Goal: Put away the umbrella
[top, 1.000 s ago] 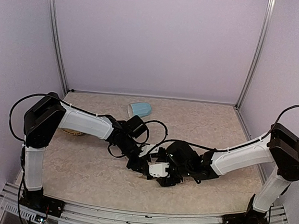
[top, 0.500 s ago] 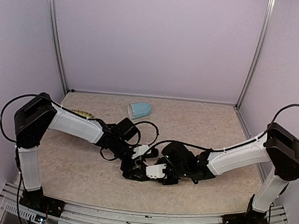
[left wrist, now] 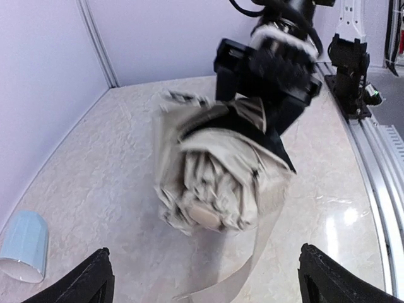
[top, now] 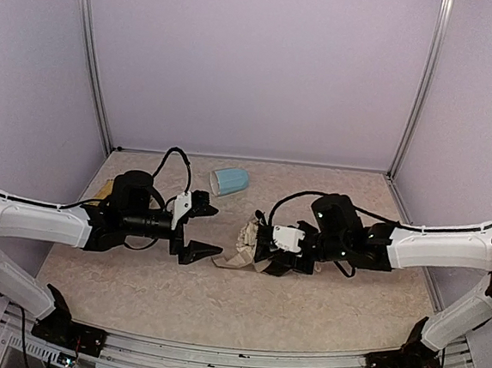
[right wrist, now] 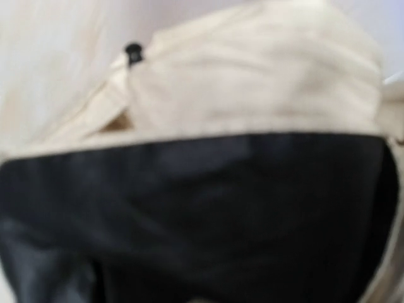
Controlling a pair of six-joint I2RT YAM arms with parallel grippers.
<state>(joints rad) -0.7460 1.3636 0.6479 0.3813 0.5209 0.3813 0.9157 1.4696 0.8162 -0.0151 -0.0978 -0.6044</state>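
The umbrella (top: 242, 246) is a crumpled cream-beige bundle with black lining, in the middle of the table. My right gripper (top: 264, 242) is shut on its right end, and its black fingers (left wrist: 278, 136) clamp the fabric. In the left wrist view the umbrella (left wrist: 214, 183) faces me end-on, its beige strap (left wrist: 255, 252) trailing down toward the table. My left gripper (top: 218, 228) stands wide open just left of the bundle, apart from it, with nothing between its fingers (left wrist: 95, 278). The right wrist view is filled by cream fabric (right wrist: 252, 82) and black lining (right wrist: 189, 214).
A light-blue mug (top: 230, 180) lies on its side behind the umbrella, also seen as the mug (left wrist: 22, 246) in the left wrist view. A sliver of the woven straw tray (top: 104, 191) peeks out behind my left arm. Walls enclose three sides.
My left gripper opened, let go of the umbrella and drew back to the left. The right gripper closed on the bundle, and it now shows between the two arms.
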